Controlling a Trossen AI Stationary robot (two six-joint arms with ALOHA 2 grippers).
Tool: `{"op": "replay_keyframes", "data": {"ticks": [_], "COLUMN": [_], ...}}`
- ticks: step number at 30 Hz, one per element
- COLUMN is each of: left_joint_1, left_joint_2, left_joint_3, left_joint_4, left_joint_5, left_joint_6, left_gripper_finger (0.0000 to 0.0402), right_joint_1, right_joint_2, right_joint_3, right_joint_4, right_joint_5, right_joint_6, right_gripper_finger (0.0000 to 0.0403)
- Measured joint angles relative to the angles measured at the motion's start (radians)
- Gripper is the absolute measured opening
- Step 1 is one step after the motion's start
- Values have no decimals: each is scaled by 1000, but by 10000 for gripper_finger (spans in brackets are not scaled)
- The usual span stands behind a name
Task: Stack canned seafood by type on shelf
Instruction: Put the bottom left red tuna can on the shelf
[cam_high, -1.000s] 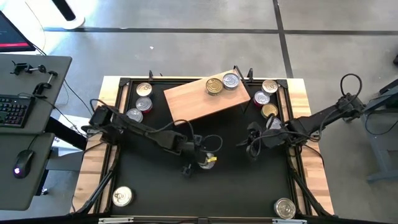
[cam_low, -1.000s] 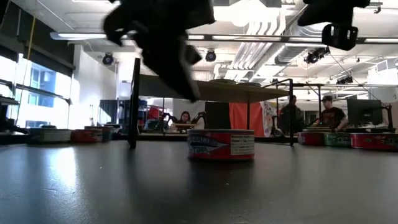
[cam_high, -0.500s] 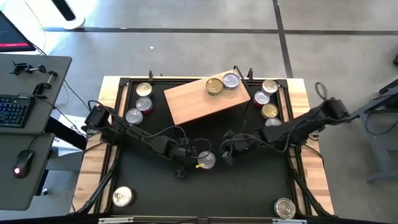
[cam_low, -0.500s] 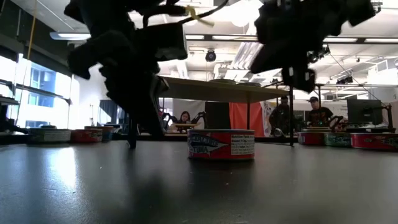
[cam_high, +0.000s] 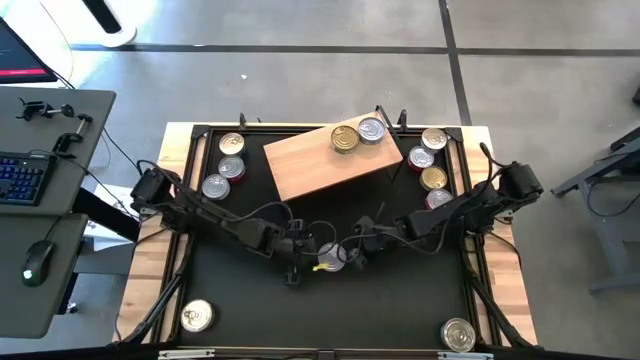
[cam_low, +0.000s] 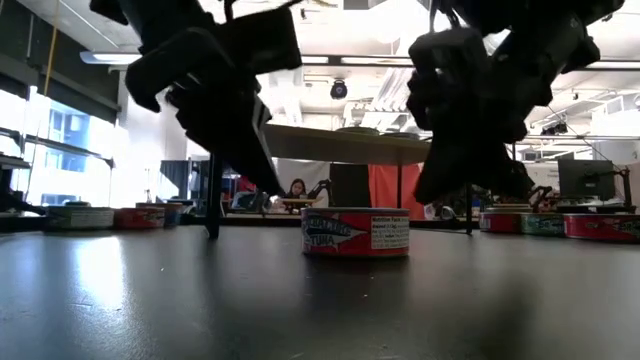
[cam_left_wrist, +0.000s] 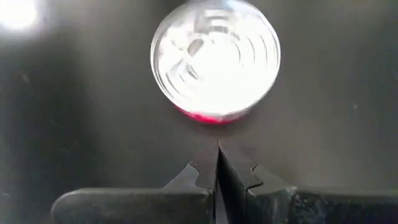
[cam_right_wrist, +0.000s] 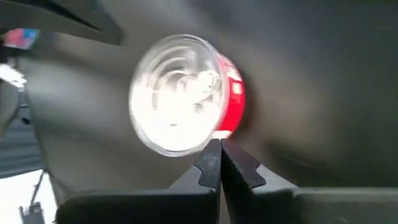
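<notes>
Twelve cans are showing from above. Three are sitting in a cluster (cam_high: 226, 165) at the table's far left and one silver-lidded can (cam_high: 196, 317) is lying alone at the near left corner. The left gripper (cam_high: 300, 249) is hovering with its fingers pressed together, gripping nothing, just beside the red-sided can (cam_high: 331, 257) standing at mid-table. The right gripper (cam_high: 357, 247) is hanging at that can's other side, fingers likewise together and empty. Two cans (cam_high: 357, 134) are resting on the shelf (cam_high: 305, 159). Four more (cam_high: 430, 157) are lining the far right edge, another (cam_high: 457, 334) occupying the near right corner.
</notes>
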Motion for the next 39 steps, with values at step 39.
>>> {"op": "replay_keyframes", "data": {"ticks": [39], "left_joint_1": [41], "left_joint_2": [77], "left_joint_3": [-79], "left_joint_4": [226], "left_joint_5": [42], "left_joint_6": [61], "left_gripper_finger": [0], "right_joint_1": [-6], "right_joint_2": [59], "right_joint_3": [-2], "right_joint_4": [220], "right_joint_5": [33], "right_joint_6": [151], "right_gripper_finger": [0]}}
